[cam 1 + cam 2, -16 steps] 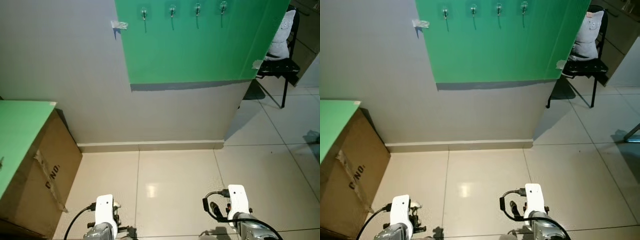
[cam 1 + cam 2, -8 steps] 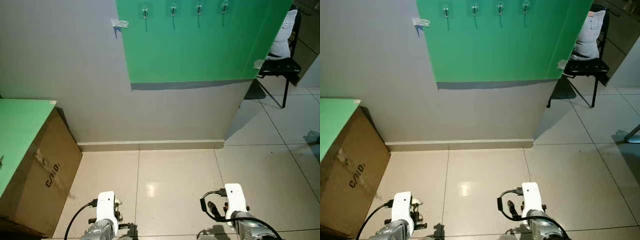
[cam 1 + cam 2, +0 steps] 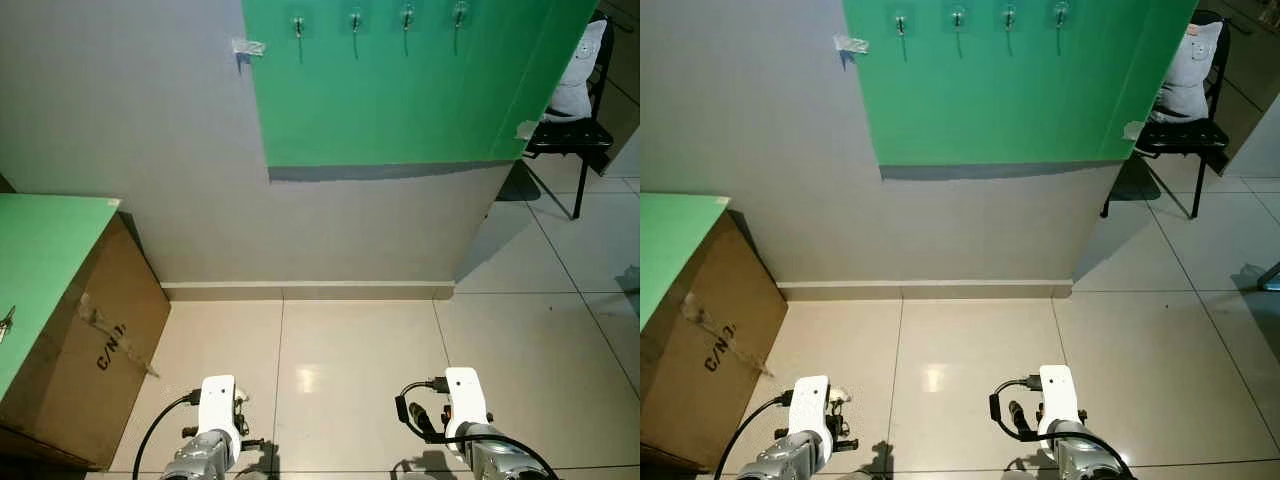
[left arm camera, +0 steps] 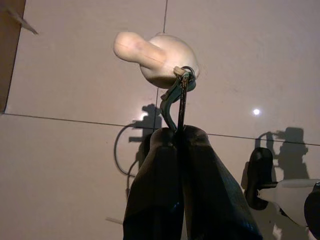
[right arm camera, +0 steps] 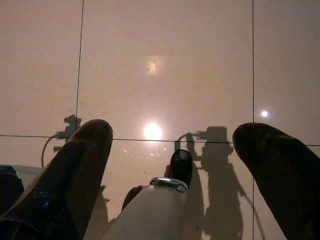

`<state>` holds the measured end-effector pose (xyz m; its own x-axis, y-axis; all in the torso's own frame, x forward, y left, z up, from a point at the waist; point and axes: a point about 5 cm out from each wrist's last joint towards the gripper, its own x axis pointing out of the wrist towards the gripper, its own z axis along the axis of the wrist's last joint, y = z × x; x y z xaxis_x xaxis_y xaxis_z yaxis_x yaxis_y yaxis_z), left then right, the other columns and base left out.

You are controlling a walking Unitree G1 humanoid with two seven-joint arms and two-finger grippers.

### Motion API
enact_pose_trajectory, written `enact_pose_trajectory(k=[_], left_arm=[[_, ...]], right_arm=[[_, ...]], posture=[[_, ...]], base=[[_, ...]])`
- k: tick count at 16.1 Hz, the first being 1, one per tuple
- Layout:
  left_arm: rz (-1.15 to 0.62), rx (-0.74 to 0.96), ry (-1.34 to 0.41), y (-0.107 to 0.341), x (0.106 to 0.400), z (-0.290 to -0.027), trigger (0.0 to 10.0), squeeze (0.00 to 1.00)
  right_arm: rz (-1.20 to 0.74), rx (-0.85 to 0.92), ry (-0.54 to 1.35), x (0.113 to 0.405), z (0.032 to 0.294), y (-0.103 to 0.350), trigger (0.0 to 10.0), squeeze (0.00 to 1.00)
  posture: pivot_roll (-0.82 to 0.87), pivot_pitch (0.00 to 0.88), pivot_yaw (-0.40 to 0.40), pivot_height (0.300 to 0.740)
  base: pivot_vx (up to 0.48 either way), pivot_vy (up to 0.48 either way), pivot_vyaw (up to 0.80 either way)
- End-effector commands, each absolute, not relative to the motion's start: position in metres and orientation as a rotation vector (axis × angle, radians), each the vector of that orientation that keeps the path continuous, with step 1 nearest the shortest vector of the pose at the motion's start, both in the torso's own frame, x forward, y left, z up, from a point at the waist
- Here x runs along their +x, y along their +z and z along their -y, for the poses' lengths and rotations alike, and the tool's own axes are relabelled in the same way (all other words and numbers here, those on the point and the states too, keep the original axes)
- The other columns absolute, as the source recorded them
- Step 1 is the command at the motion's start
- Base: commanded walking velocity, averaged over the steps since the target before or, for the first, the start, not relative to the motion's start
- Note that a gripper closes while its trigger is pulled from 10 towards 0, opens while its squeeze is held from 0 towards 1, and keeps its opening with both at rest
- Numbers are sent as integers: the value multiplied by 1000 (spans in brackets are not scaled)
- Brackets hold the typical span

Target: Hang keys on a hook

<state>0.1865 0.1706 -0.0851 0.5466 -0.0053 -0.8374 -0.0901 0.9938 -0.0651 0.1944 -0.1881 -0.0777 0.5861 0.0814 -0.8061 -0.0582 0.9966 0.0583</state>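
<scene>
Everything has slid a bit right since before, so the camera turned; both arms still hang low over the floor (image 3: 350, 360). Left gripper (image 4: 178, 131) is pinched tight on the keys' (image 4: 180, 100) ring, with a cream charm (image 4: 152, 57) dangling past it. Right gripper (image 5: 172, 145) is spread wide, holding nothing. Left of the grippers stands a green-topped box (image 3: 95, 350) with unclear black letters. Beyond, four hooks (image 3: 352, 18) sit on the green sheet (image 3: 400, 90). Right of that stands a chair (image 3: 572, 135).
</scene>
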Motion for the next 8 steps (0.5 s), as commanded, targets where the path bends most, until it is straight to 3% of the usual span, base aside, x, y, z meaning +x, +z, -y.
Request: enact_pose_trajectory(k=[1,8], left_arm=[[-996,-92,48,-85,186,-173,0,0],[-996,-98,34,-84,188,-173,0,0]], right_arm=[[-948,36,83,195,186,-78,10000,1000],[-946,31,88,197,186,-77,10000,1000]], posture=[[-183,20,63,740],[-190,19,63,740]], base=[[0,0,0],[0,0,0]])
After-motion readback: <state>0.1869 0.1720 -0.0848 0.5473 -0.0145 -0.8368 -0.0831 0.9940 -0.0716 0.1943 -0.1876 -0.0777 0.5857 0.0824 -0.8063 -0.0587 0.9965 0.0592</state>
